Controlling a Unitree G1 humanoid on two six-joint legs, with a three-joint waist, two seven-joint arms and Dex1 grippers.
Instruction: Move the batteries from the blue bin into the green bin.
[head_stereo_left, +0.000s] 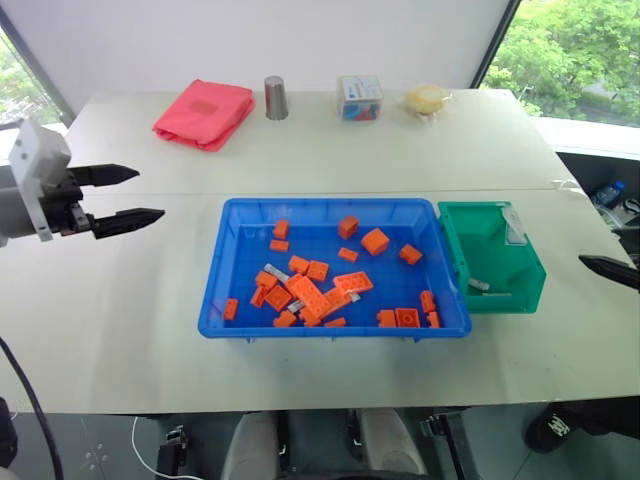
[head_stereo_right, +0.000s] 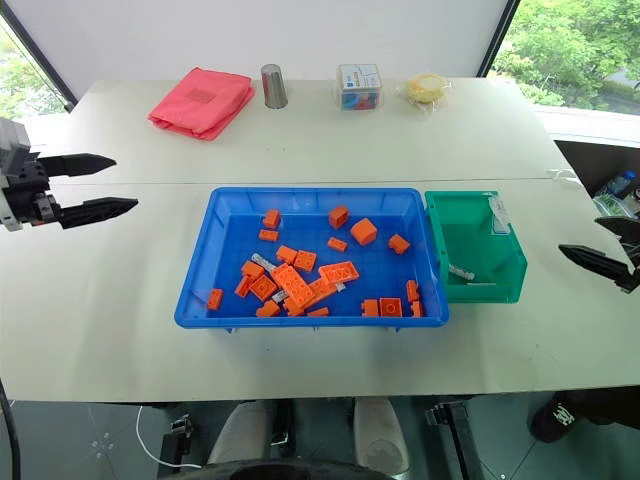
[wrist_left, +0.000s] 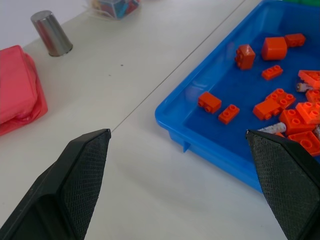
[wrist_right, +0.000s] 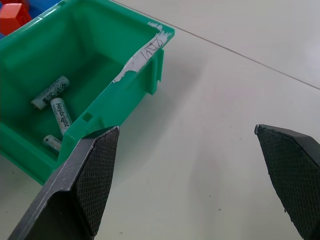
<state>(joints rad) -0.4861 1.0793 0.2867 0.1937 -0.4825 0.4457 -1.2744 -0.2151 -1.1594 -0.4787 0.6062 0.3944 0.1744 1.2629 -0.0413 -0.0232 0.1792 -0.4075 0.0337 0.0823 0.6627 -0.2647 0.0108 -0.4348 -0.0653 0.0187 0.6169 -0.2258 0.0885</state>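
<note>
Both pincers are hanging empty with fingers spread apart: the left pincer (head_stereo_left: 128, 196) left of the blue bin (head_stereo_left: 230, 300), the right pincer (wrist_right: 187, 182) just right of the green bin (head_stereo_left: 525, 285). Three batteries (wrist_right: 59, 112) are lying in the green bin, while others (head_stereo_left: 277, 272) are sitting among orange bricks (head_stereo_left: 310, 292) in the blue bin on the table (head_stereo_left: 120, 320).

Blue bin (head_stereo_left: 225, 262): shallow tray. Green bin (head_stereo_left: 522, 271) touching its right side. Three batteries (wrist_right: 60, 116) flat on green bin floor; others (head_stereo_left: 277, 272) among blue bin contents.
</note>
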